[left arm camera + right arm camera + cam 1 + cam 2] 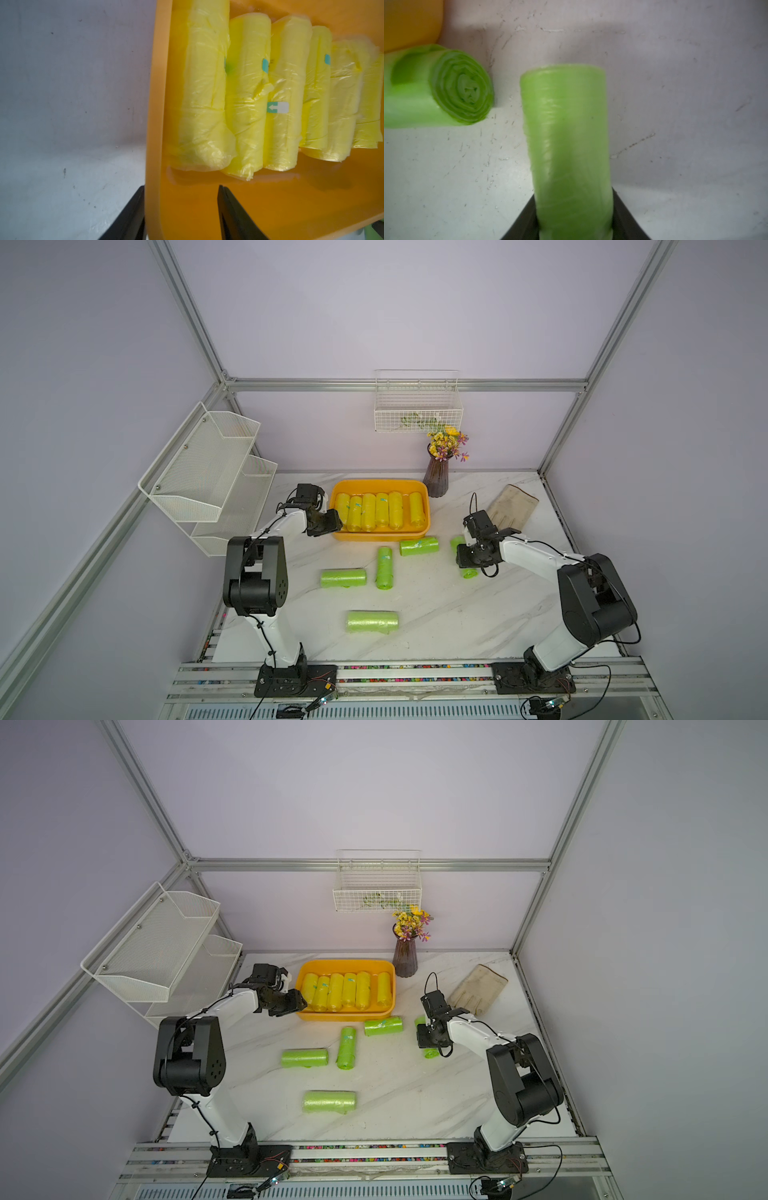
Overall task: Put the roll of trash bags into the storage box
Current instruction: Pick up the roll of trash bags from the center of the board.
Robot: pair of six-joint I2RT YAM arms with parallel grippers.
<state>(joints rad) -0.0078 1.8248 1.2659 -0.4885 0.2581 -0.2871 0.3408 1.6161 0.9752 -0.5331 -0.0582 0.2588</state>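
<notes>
Plastic film, glossy green and faintly crinkled, fills my right gripper [573,194]. Both black fingers press the sides of the green roll [564,128], a soft cylinder that is outside the storage box [380,536], near its front right corner. In both top views my wrist covers its middle, so only its two ends show. A second green roll [436,89], its end a tight spiral of layers, lies along the box's front wall.

My left gripper [181,187] straddles the box's left end wall, one finger outside and one inside over smooth orange-yellow plastic. Whether they pinch it I cannot tell. Six yellow rolls [245,93], wrinkled and translucent, lie side by side in the rounded, rimmed tub. The tabletop [436,605] is white veined marble.
</notes>
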